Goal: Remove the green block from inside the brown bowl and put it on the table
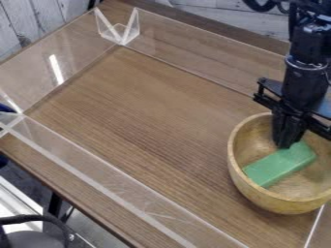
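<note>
The brown bowl (249, 153) sits at the right of the table (142, 116), near its front edge. Inside it the green block (282, 167) lies slanted, its long side running from lower left to upper right. My gripper (288, 143) points straight down into the bowl. Its dark fingers are closed together and meet the block's upper edge near the middle, so it appears shut on nothing. The fingertips themselves are hard to tell apart against the block.
Low clear plastic walls (77, 155) edge the table on the left, front and back. A clear triangular bracket (116, 27) stands in the far corner. The bowl's rim rises around the block on all sides.
</note>
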### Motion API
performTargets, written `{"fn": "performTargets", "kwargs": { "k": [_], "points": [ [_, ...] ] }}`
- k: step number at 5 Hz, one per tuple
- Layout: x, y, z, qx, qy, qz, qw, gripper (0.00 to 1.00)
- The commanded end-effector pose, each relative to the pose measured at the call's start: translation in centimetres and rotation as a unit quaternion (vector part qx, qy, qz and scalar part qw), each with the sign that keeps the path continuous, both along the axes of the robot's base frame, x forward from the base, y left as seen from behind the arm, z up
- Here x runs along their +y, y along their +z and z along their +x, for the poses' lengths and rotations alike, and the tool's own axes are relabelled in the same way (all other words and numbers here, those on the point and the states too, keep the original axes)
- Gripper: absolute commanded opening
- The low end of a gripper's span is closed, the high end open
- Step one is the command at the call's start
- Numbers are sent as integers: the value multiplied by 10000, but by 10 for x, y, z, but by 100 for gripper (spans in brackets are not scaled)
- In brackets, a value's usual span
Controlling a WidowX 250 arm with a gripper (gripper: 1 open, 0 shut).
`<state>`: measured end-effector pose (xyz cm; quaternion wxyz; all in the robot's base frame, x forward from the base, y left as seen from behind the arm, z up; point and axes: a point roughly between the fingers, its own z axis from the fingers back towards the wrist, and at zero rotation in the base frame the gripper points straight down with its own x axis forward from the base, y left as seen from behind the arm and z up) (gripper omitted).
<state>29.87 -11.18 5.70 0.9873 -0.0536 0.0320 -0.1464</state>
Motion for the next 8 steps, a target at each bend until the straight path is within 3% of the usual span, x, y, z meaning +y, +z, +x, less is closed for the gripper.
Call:
{"fn": "performTargets", "kwargs": {
  "k": [1, 4, 5, 8],
  "points": [
    [3, 28, 7, -388, 37, -95, 9992, 0],
    [22, 71, 7, -751, 253, -28, 9968, 0],
    [21, 67, 7, -698, 225, -34, 9973, 100],
    [16, 49, 9, -517, 123, -56, 9986, 100]
  ]
}}
